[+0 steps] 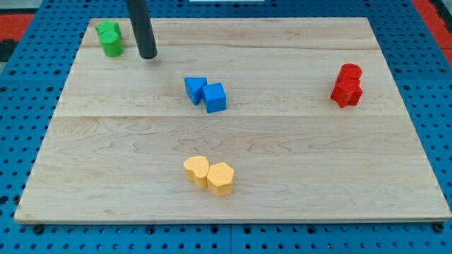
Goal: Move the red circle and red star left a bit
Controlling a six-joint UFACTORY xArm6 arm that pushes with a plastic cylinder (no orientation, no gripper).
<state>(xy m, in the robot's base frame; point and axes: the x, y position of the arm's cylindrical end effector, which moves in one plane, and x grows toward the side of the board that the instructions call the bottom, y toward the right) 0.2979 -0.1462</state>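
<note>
No readable writing. Red circle (349, 72) and red star (346, 92) touch at the counter's (282, 155) right, pair running top to bottom. My tip (147, 56), no end effector, beside green blocks (109, 38).

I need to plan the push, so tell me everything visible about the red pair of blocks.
The red circle and red star sit touching at the view's right side of the wooden board, the circle toward the view's top, the star just below it. Both look like matte, solid red pieces lying flat. Nothing else touches them. My tip is far off at the view's upper left, beside the green blocks.
</note>
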